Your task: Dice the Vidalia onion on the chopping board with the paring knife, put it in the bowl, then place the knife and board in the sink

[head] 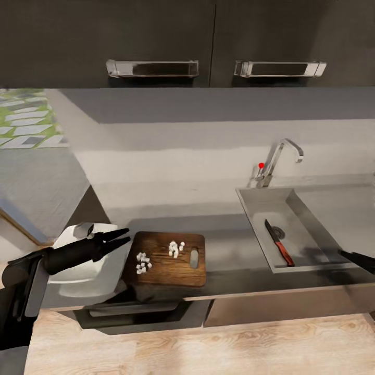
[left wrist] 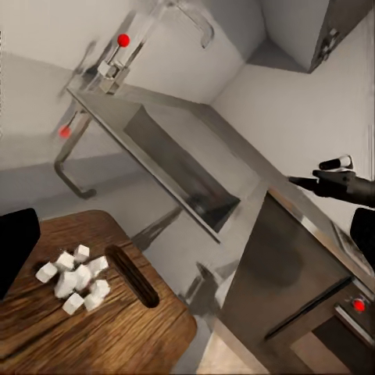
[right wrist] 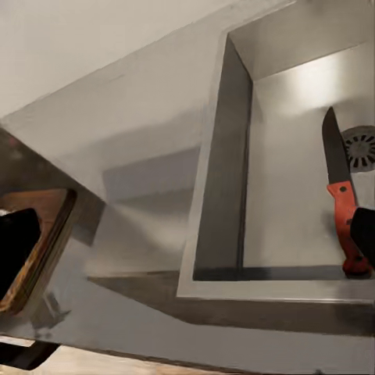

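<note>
The dark wooden chopping board (head: 165,271) lies on the countertop (head: 229,252) with white diced onion in two small heaps (head: 143,263) (head: 175,249). The white bowl (head: 83,268) stands just left of the board. My left gripper (head: 128,235) hovers open over the bowl's right side, its tips at the board's left edge. In the left wrist view the board (left wrist: 117,332) and onion cubes (left wrist: 76,280) are close. The paring knife (head: 279,245) lies in the sink (head: 250,208), red handle toward me, and is seen again as the knife (right wrist: 341,187). My right gripper (head: 359,259) is open at the sink's right front corner.
A curved chrome tap (head: 276,161) with a red knob rises behind the sink. Upper cabinets with bar handles (head: 152,68) hang above. A dark drawer front (head: 130,310) juts out below the board. The plain grey countertop extends right of the basin.
</note>
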{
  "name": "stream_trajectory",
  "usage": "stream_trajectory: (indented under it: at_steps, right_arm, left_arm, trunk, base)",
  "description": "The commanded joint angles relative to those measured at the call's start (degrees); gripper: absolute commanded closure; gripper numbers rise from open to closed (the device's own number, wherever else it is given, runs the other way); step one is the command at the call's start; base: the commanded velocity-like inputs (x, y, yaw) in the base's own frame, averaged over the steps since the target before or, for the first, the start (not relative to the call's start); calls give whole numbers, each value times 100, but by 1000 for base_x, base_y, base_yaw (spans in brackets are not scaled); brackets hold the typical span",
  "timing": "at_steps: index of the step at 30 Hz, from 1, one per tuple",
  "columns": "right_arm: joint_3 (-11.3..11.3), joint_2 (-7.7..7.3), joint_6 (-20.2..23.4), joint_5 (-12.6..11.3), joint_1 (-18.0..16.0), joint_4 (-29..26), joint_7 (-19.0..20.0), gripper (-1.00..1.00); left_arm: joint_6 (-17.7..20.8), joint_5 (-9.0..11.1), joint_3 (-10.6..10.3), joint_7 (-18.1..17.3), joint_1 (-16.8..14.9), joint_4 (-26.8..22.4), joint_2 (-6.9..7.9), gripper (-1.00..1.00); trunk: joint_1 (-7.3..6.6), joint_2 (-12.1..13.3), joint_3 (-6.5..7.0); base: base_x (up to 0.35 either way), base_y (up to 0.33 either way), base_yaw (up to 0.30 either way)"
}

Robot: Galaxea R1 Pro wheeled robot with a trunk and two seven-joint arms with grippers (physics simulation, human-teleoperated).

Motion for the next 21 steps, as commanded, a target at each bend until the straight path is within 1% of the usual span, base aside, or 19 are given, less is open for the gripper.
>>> stream_trajectory:
  at_steps: [1,2,3,5,6,10,13,15,19,21]
  right_arm:
    - [30,32,24,-47,-38,33,-23,-100]
    - [62,64,-7,-65,-52,34,-55,-100]
    - [94,96,-37,-34,-49,23,-87,-100]
    - [159,98,-30,32,-50,15,-151,-100]
    - [191,118,2,64,-51,11,-183,-100]
    - [157,147,63,84,-52,1,-52,-100]
    - [154,144,37,85,-52,0,11,-100]
    - [159,154,6,56,-52,-11,19,-100]
    - [196,153,-108,10,-52,-21,0,-100]
    - [162,142,-173,77,-52,-5,-65,-100]
  left_arm:
    - [90,47,34,22,5,-15,-32,-100]
    - [122,79,66,54,9,-11,-64,-100]
    - [155,112,98,86,13,-5,-29,-100]
    - [114,171,31,84,19,1,35,-100]
    - [83,138,-1,52,21,4,16,-100]
    - [-45,10,-129,-77,22,5,-15,-100]
    - [-141,-9,-226,-173,22,5,-18,-100]
    - [-200,-11,-236,-237,22,5,-19,-100]
    - [-181,-5,-234,-366,22,5,-19,-100]
    - [-173,-3,-231,-373,22,5,-19,-100]
  trunk:
    - [5,-9,-10]
    - [5,-9,-10]
    - [5,-9,-10]
    - [5,-9,-10]
    - [5,-9,-10]
    - [5,-9,-10]
    - [5,-9,-10]
    - [5,-9,-10]
    - [5,-9,-10]
    - [5,-9,-10]
  base:
    - [0,0,0]
    - [0,0,0]
    - [0,0,0]
    - [0,0,0]
    - [0,0,0]
    - [0,0,0]
    - [-2,27,0]
    - [-63,195,0]
    - [-119,264,0]
    - [-139,287,0]
